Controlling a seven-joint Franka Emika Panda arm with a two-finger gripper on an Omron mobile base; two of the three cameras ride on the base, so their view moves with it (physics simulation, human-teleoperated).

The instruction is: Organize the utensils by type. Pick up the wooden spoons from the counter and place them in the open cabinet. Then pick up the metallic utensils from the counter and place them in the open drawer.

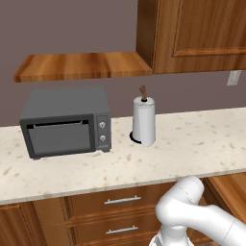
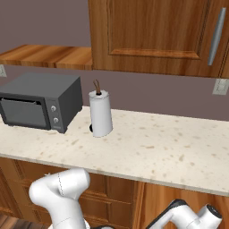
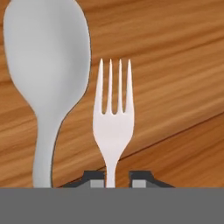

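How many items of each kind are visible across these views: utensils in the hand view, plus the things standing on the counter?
Silver spoon: 1
Pale fork: 1, its handle between the end effector fingertips
Toaster oven: 1
Paper towel roll: 1
Total: 4

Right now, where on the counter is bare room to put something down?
The counter is bare right of the paper towel roll, and along its front edge. Crowded: the left side, where the toaster oven stands close beside the roll.
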